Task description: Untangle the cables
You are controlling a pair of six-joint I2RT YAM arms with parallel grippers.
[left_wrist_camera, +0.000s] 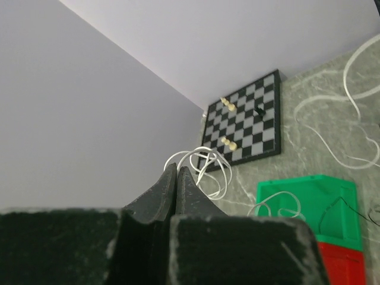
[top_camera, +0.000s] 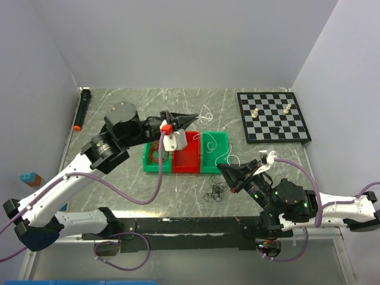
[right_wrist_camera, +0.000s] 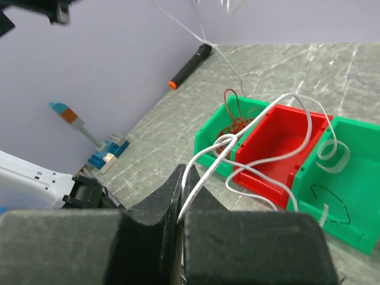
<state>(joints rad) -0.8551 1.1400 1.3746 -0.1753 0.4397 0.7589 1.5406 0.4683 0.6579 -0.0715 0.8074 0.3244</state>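
Observation:
A white cable (top_camera: 210, 141) stretches between my two grippers above the bins. My left gripper (top_camera: 196, 117) is shut, and loops of the white cable (left_wrist_camera: 205, 166) spring from its tip (left_wrist_camera: 177, 169), so it seems to pinch that cable. My right gripper (top_camera: 221, 168) is shut on the other end of the white cable (right_wrist_camera: 261, 119), which runs from its tip (right_wrist_camera: 189, 178) up over the red bin (right_wrist_camera: 279, 148). Red cables (right_wrist_camera: 231, 122) lie in the left green bin (top_camera: 148, 163). Loose black cables (top_camera: 215, 191) lie on the table in front of the bins.
The right green bin (right_wrist_camera: 356, 178) holds a black cable (right_wrist_camera: 329, 199), and a white coil (right_wrist_camera: 329, 151) hangs above it. A chessboard (top_camera: 273, 116) with a few pieces lies at the back right. A black microphone (top_camera: 82, 108) lies along the left wall. Toy blocks (right_wrist_camera: 107, 151) sit beyond the table's left edge.

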